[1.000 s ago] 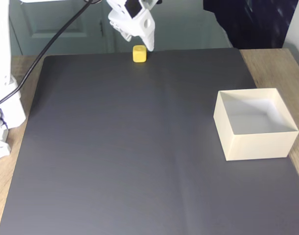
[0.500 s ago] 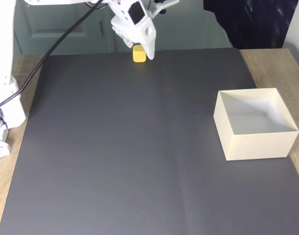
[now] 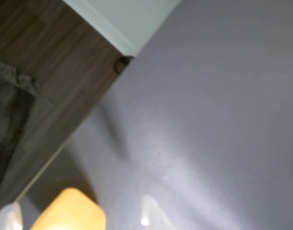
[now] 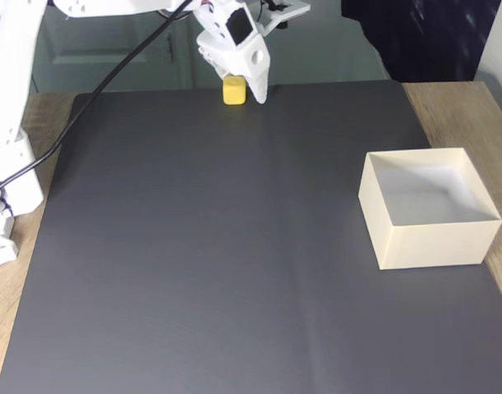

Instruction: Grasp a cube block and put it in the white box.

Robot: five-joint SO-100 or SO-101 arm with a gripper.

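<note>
Gripper (image 4: 244, 90) has dropped around cube (image 4: 234, 90) at mat's 12 o'clock; jaws apart, nothing gripped. Close next; box (image 4: 431, 240) waits at 3 o'clock.

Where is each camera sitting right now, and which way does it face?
Wrist view: rides on the arm, low over the dark mat, looking along it to the mat's edge; the yellow cube block sits close, by a pale pincer finger.
Fixed view: raised at the near side, looking down across the mat; shows the arm, pincer and white box.
Shared: cube block and mat.
</note>
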